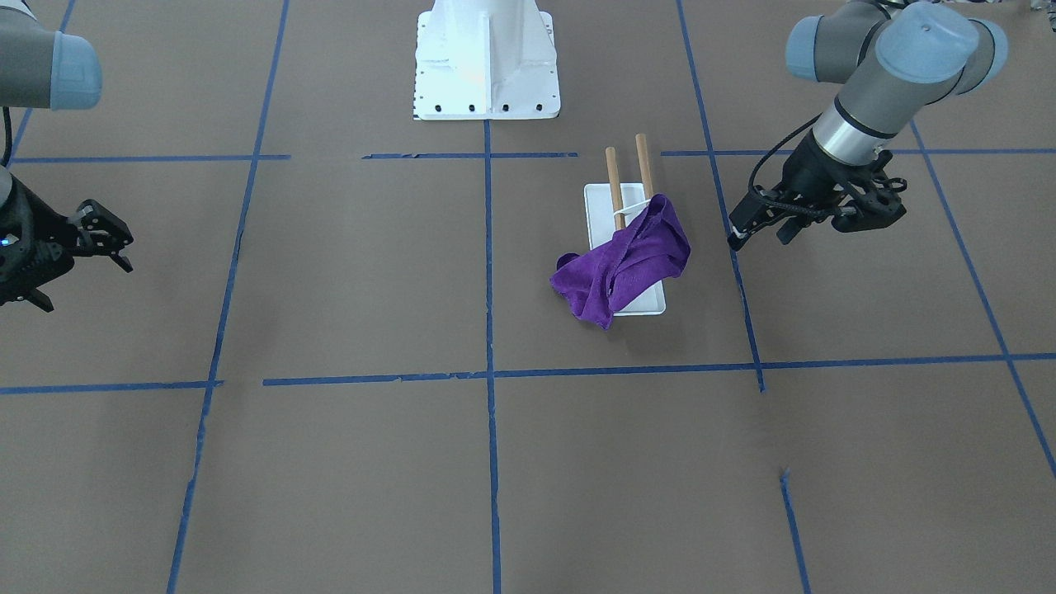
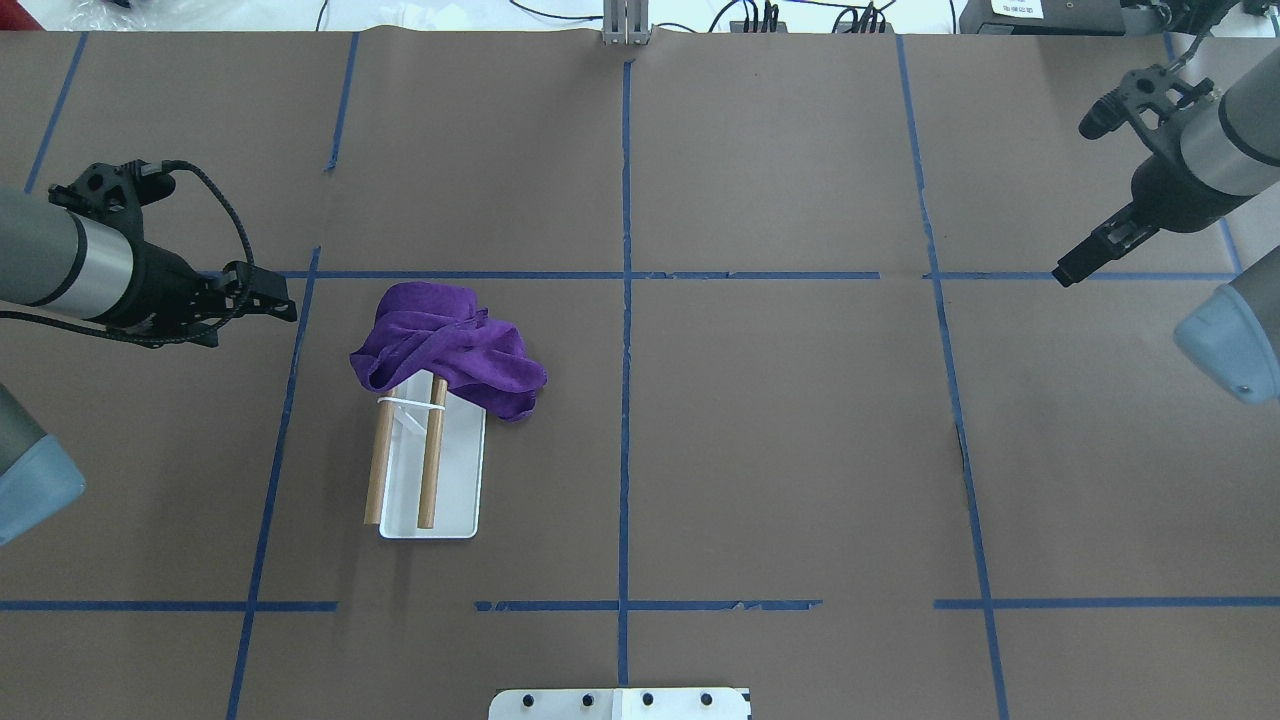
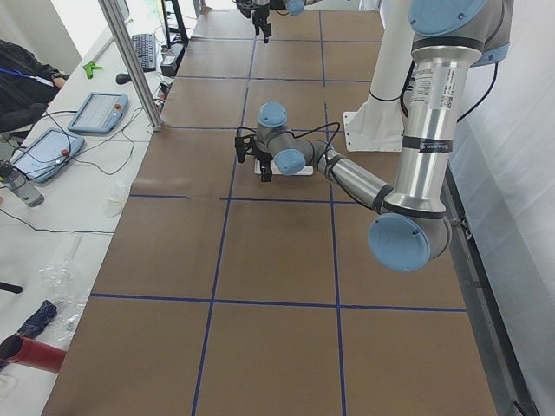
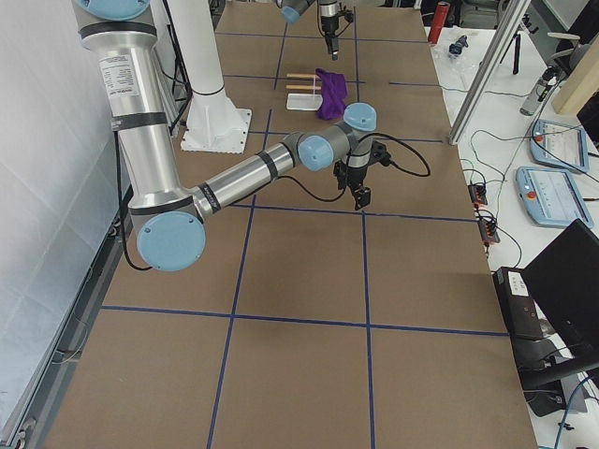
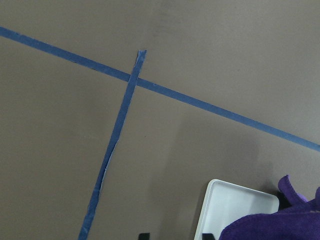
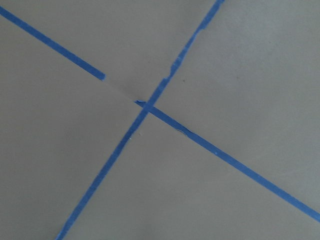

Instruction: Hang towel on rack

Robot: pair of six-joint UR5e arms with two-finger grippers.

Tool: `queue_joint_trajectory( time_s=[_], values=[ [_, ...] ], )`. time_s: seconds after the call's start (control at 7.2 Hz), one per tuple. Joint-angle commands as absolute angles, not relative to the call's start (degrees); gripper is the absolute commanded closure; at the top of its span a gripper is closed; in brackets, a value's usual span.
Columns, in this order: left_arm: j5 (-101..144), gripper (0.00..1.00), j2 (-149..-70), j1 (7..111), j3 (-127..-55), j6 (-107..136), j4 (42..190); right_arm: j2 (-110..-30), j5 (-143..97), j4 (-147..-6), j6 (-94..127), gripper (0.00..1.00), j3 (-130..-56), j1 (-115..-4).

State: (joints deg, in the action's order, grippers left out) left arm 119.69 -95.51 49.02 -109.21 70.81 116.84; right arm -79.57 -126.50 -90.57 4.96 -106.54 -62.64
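Observation:
The rack (image 1: pixel 601 206) is a flat white base with two brown wooden dowels (image 1: pixel 615 183) above it. It also shows in the overhead view (image 2: pixel 455 490). A purple towel (image 1: pixel 629 262) lies bunched over one end of the dowels and hangs off the base; it also shows from overhead (image 2: pixel 445 345). My left gripper (image 1: pixel 759 238) hovers beside the towel end of the rack, open and empty, as the overhead view (image 2: pixel 285 308) also shows. Its wrist view shows a corner of the base (image 5: pixel 235 205) and the towel's edge (image 5: pixel 280 222). My right gripper (image 1: pixel 82 276) is open and empty, far across the table.
The large white bolted pedestal (image 1: pixel 487 66) stands at the robot's side of the table. Blue tape lines (image 2: pixel 625 275) grid the brown table cover. Cables and tablets lie beyond the table's far edge (image 4: pixel 547 196).

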Motion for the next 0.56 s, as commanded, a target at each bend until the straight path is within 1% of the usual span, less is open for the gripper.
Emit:
queue_joint_trajectory(
  time_s=[0.0,0.14,0.28,0.42],
  values=[
    [120.2,0.00,-89.8,55.7,-109.0,47.4,116.4,-84.0,-128.4,-91.0,-4.1,0.00,-104.4,-68.9],
    [120.2,0.00,-87.0,60.1,-107.9,36.1,116.2,-86.1,-128.4,-92.2,-6.7,0.00,-102.9,-72.7],
    [120.2,0.00,-84.3,64.9,-105.7,24.6,116.2,-88.0,-128.6,-92.3,-8.5,0.00,-99.8,-78.1],
    [121.7,0.00,-83.2,69.6,-103.6,14.8,114.5,-89.5,-128.8,-92.0,-15.1,0.00,-96.3,-82.9]
  ],
)
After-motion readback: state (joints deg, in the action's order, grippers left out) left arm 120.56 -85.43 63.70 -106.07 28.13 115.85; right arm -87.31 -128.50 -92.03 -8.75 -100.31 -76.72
